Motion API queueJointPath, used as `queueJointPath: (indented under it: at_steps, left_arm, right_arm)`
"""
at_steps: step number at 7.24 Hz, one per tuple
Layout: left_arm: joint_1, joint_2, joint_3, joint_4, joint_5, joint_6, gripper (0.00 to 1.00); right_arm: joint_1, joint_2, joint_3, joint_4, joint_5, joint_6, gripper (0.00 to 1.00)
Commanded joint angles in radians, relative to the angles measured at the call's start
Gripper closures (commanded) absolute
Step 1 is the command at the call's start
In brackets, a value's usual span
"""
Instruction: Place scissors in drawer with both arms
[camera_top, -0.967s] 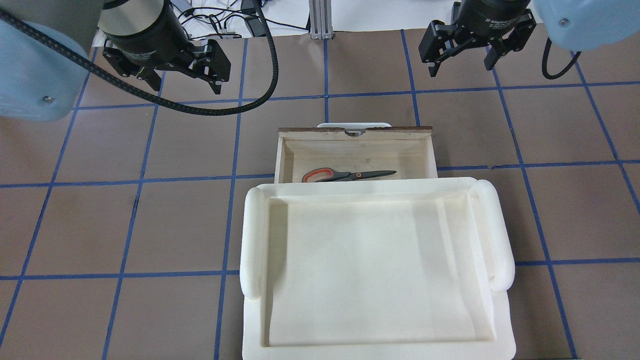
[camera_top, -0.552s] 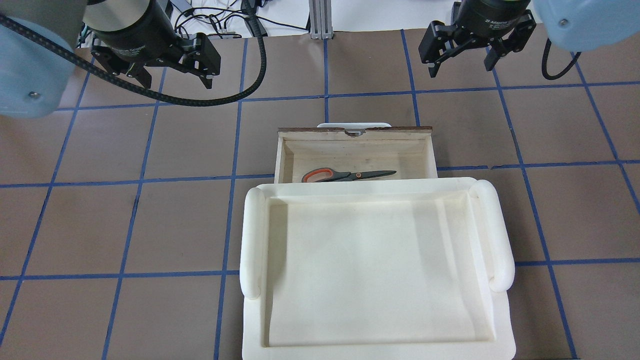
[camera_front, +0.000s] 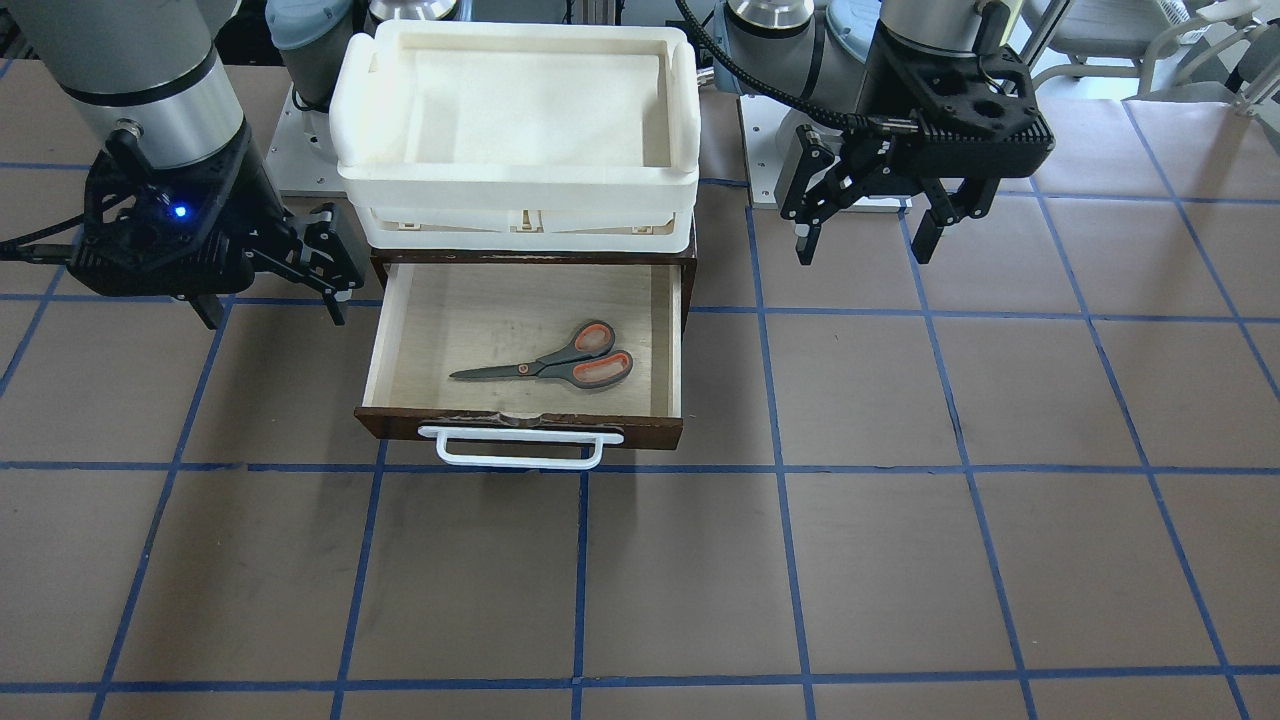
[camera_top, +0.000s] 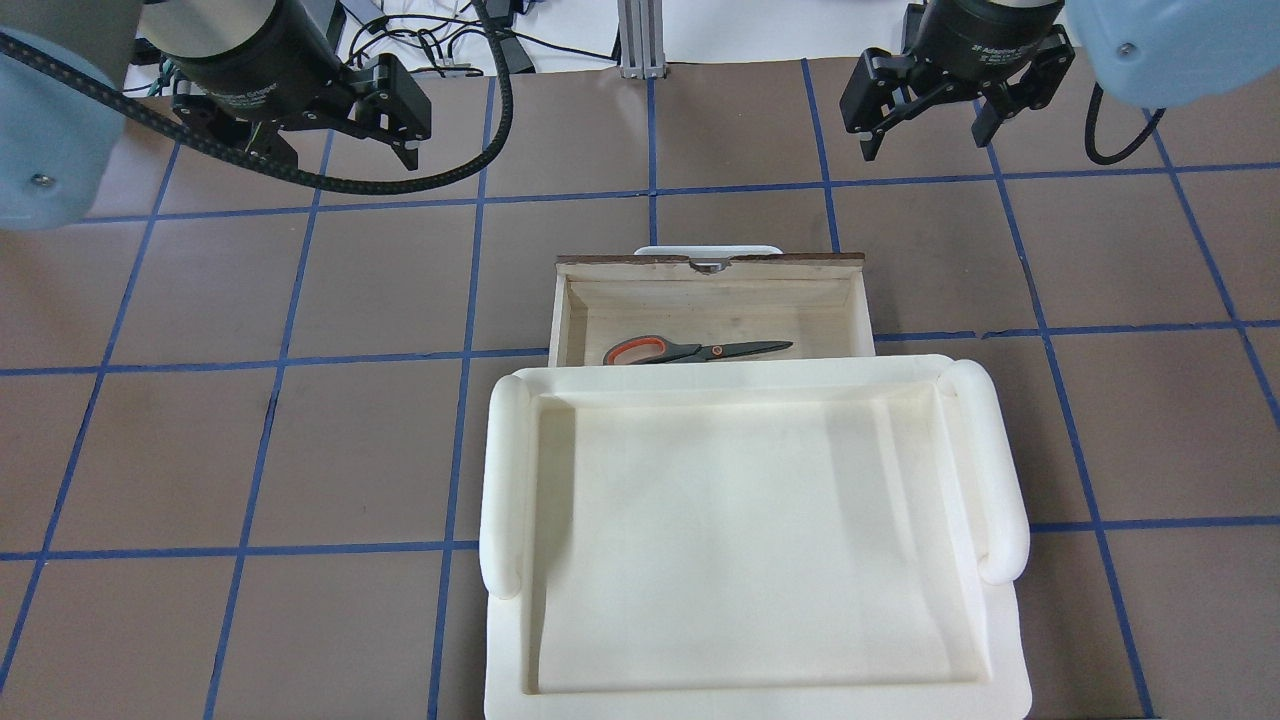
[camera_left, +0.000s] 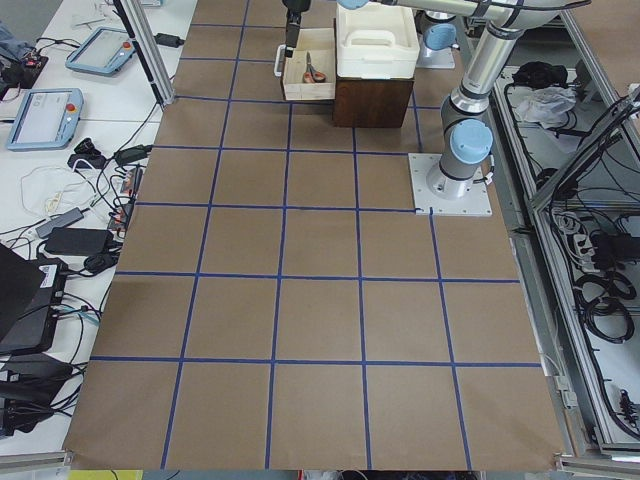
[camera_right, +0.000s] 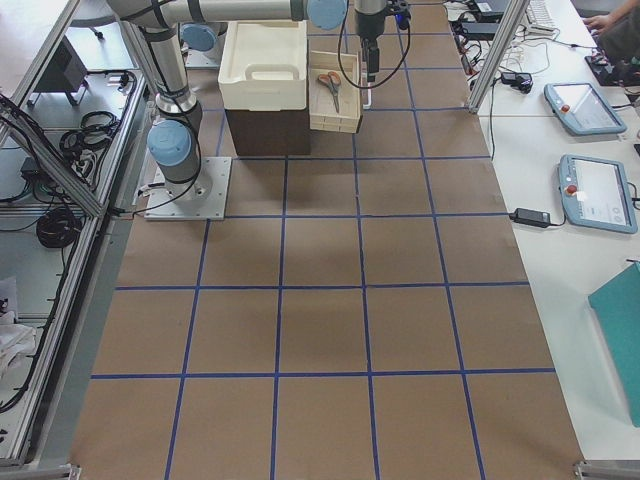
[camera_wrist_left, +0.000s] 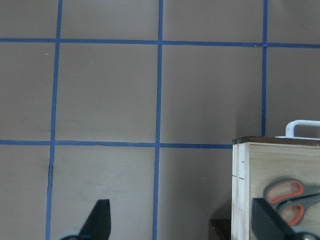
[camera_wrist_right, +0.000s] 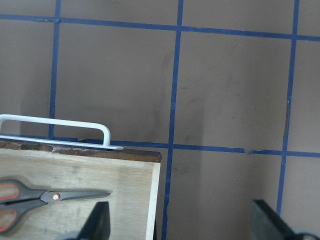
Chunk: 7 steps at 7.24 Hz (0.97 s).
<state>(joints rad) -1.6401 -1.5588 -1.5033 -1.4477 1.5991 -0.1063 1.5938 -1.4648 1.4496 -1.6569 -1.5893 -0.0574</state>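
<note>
On the brown table (camera_front: 900, 560) gridded with blue tape (camera_front: 780, 468), the scissors (camera_front: 560, 366) lay flat inside the open drawer (camera_front: 400, 422) beneath the cream tray (camera_front: 520, 190), so I held my left pincer (camera_front: 865, 240) and right pincer (camera_front: 272, 305) empty, fingers spread apart, clear at either side of it

The left arm (camera_front: 930, 20) and right arm (camera_front: 150, 90) are silver-grey tubes with light-blue caps (camera_top: 45, 120) (one small screw (camera_top: 40, 180) each). The left gripper (camera_top: 345, 150) and right gripper (camera_top: 925, 140) are black with white writing. A bumpy black cable (camera_top: 380, 187) follows the left arm.
</note>
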Motion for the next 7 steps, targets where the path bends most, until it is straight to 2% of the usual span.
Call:
queueJointPath:
  at_steps: [1, 7]
  left_arm:
    - [-0.003, 0.002, 0.0, -0.01, 0.001, -0.004, 0.0]
    - [-0.003, 0.002, 0.0, -0.017, 0.001, 0.008, 0.0]
  right_arm:
    - [0.0, -0.002, 0.002, 0.003, 0.0, -0.001, 0.0]
    - [0.0, -0.002, 0.009, -0.009, 0.0, -0.009, 0.0]
